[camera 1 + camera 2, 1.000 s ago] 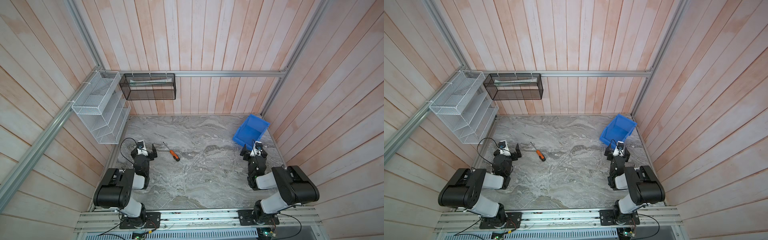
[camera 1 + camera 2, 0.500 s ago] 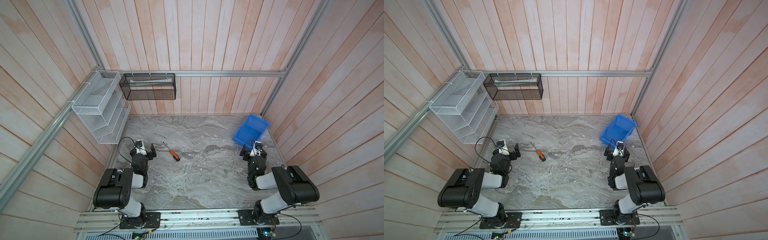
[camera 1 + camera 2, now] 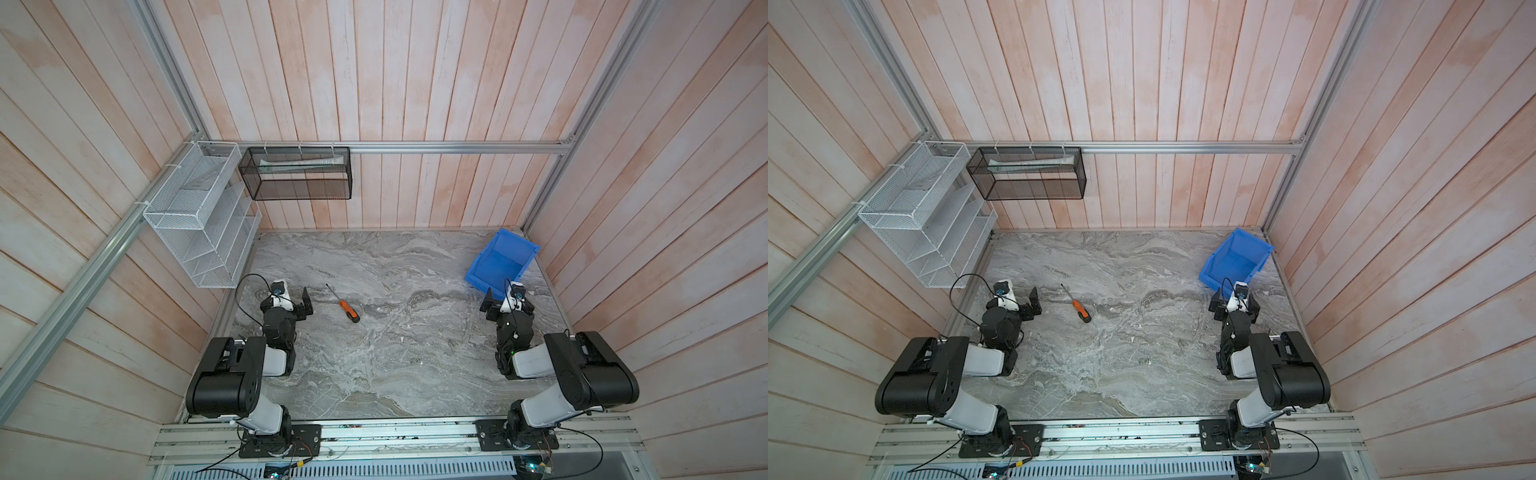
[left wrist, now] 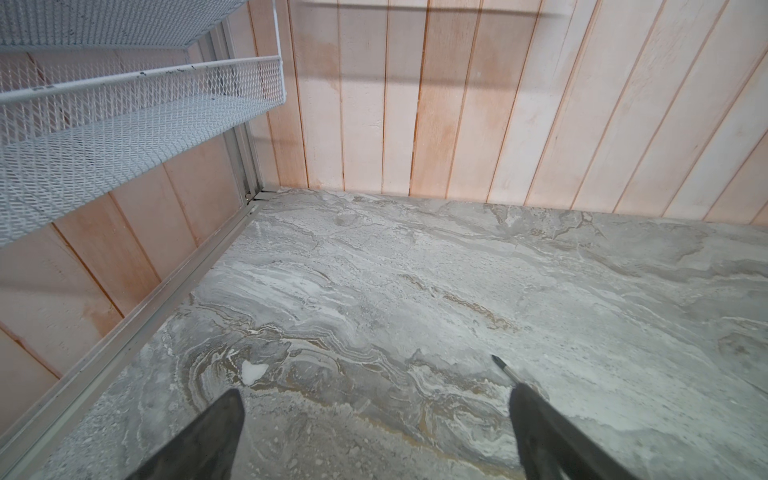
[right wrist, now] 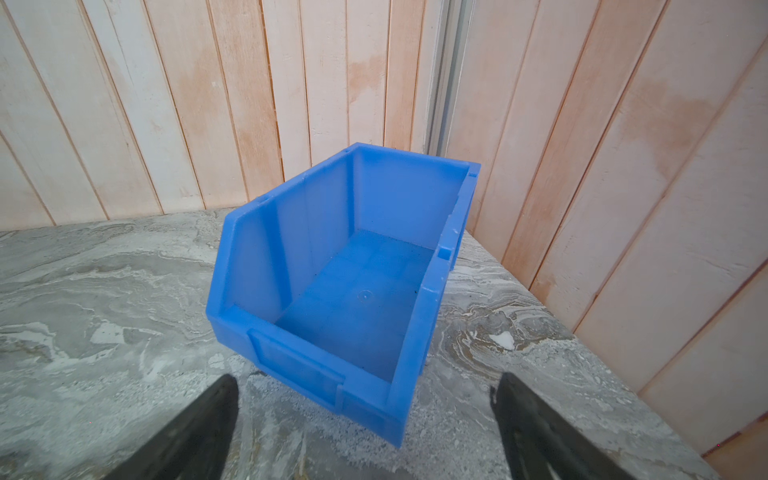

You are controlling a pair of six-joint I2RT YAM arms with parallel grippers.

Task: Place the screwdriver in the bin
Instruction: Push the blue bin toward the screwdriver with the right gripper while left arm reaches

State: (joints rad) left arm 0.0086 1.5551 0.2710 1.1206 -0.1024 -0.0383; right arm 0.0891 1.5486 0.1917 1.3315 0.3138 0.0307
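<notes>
Both top views: high overhead, angled down toward back wall, far off; whole bench in frame, nearly same scene. Left wrist view: low, close over bench, facing rack corner. Right wrist view: low, close, facing bin. Rack, bin shared with top views.

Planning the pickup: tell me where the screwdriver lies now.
In both top views the screwdriver lies flat on the tabletop, left of centre, just right of the left pincer, far from the bin.
</notes>
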